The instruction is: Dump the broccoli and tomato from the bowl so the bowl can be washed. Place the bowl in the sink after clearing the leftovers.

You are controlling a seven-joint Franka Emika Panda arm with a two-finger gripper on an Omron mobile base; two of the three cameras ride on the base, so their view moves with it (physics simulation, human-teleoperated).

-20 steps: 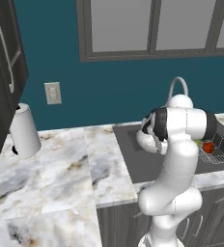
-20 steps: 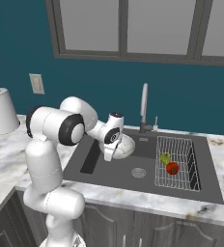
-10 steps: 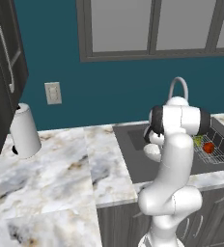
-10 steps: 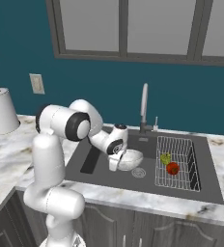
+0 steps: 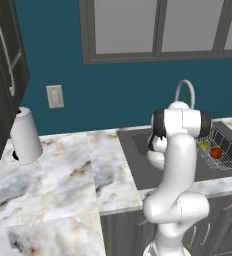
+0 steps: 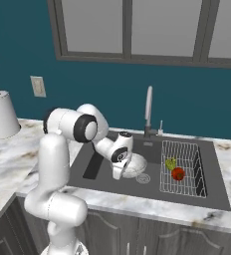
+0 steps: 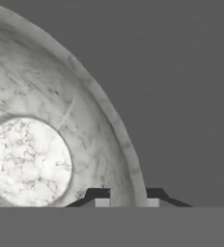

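The white-grey speckled bowl (image 6: 137, 166) sits low in the dark sink (image 6: 105, 172), just left of the round drain (image 6: 143, 178). My gripper (image 6: 120, 172) holds it by its left rim. In the hand view the bowl (image 7: 46, 144) is seen from inside, and my gripper (image 7: 128, 198) is shut with one fingertip on each side of the rim. The yellow-green broccoli (image 6: 171, 163) and the red tomato (image 6: 177, 174) lie side by side in the wire rack (image 6: 187, 152). From the left base, the broccoli (image 5: 204, 146) and tomato (image 5: 216, 153) show to the right of my arm.
A curved silver faucet (image 6: 148, 107) rises behind the basin. A white paper towel roll (image 6: 3, 114) stands at the far left of the marble counter (image 5: 53, 175). The wire rack takes up the right part of the sink.
My arm has carried the bowl down and toward the front of the sink, from above the basin's back to its floor by the drain. Broccoli and tomato have stayed in the rack.
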